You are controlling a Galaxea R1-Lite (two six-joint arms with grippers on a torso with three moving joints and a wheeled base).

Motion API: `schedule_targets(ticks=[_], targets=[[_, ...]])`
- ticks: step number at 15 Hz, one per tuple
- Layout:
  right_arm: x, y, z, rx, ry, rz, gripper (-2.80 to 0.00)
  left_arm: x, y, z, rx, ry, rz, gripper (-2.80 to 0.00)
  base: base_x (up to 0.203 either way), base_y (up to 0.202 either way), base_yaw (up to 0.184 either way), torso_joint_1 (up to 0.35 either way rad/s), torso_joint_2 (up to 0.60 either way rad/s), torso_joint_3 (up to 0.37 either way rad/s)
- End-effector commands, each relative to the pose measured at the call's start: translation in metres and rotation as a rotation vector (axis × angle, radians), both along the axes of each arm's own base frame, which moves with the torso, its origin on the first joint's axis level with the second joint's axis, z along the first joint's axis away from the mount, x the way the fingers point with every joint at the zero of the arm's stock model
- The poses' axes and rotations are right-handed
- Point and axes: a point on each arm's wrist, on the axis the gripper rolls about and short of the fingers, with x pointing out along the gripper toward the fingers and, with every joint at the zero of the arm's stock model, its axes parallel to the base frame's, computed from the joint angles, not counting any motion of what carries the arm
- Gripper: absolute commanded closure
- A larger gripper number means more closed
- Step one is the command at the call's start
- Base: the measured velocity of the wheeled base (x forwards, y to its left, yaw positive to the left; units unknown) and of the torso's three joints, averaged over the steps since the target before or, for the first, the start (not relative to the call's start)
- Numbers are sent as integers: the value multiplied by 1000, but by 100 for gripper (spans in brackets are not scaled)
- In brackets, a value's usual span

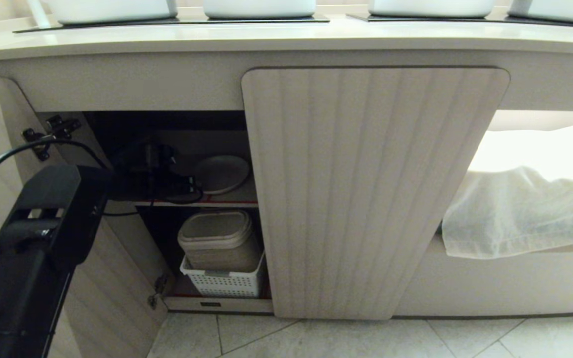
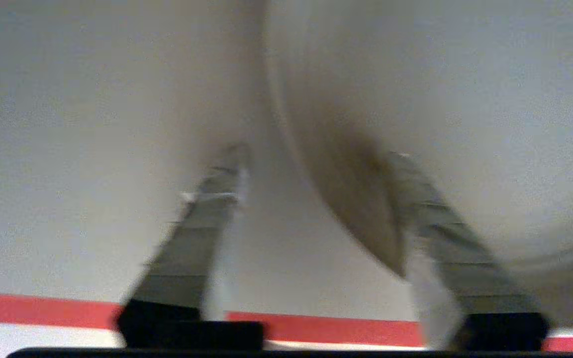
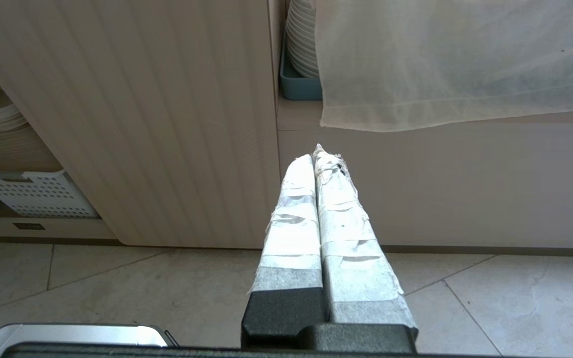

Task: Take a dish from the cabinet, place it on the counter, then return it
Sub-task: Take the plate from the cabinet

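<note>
Left claw [image 2: 316, 154] spread astride dish [image 2: 465, 124] rim; right claw [image 3: 322, 154] pressed together.

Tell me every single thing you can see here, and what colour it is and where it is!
dish: one, off-white, on the cabinet's upper shelf
cabinet: one, beige, fluted; left door open, right door closed
counter: one, cream-white, along the top
basins: four, white, on the counter
basket: one, white, on the cabinet's bottom shelf, holding stacked beige containers
cloth: one, white, draped right of the cabinet
floor: pale tiles
left gripper: black, fingers either side of the dish's rim
right gripper: taped white, shut, near the floor
</note>
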Motion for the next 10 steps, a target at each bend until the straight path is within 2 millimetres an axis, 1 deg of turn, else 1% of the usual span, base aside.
schedule_targets(ticks=[1,10], targets=[[0,0,0,0,2,0,0,1,1,-1,-1,-9,1,0,0,0,0,0,0,0],[0,0,0,0,1,0,0,2,1,1,1,-26,2,0,0,0,0,0,0,0]])
